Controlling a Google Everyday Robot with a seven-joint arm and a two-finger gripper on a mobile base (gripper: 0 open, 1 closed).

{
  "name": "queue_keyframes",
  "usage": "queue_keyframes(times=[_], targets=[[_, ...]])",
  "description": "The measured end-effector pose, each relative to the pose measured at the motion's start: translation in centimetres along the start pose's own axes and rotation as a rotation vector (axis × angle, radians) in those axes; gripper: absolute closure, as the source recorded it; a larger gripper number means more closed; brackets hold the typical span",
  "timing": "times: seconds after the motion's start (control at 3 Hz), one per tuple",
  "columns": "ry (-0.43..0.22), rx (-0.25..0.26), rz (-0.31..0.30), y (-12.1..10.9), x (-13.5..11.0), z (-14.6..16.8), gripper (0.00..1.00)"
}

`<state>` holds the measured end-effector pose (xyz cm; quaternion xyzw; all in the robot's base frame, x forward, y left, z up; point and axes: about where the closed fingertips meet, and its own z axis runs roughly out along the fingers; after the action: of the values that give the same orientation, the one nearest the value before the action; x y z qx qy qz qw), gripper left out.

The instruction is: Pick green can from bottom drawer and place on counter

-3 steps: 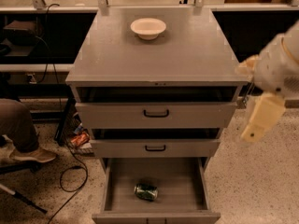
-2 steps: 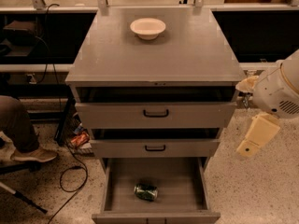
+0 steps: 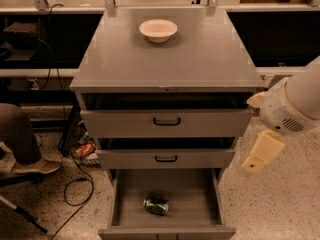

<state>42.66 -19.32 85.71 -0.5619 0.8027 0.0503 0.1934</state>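
The green can (image 3: 156, 205) lay on its side on the floor of the bottom drawer (image 3: 192, 196), near the front and a bit left of the middle. That drawer was pulled far out. The two drawers above it, the top drawer (image 3: 125, 124) and the middle drawer (image 3: 200, 159), were pulled out just a little. A white bowl (image 3: 158, 30) sat at the back of the grey worktop (image 3: 165, 64). The gripper (image 3: 261, 153) hung in the air to the right of the drawers, beside the middle one, well apart from the can and holding nothing. It was spread wide open. A shoe (image 3: 37, 166) was on the floor at the left.
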Motion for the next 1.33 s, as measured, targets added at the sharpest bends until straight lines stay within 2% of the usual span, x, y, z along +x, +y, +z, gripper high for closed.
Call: queue_keyframes(times=[0.33,0.67,1.0,1.33], targets=[[0.0,-0.025,0.077,0.8,1.7,6.7,0.0],[-0.061,-0.059,0.149,2.0,3.3,16.5,0.0],[-0.044,-0.04,0.209,3.9,4.0,22.6,0.0],[-0.076,0.013,0.267,2.8,3.6,22.9,0.0]])
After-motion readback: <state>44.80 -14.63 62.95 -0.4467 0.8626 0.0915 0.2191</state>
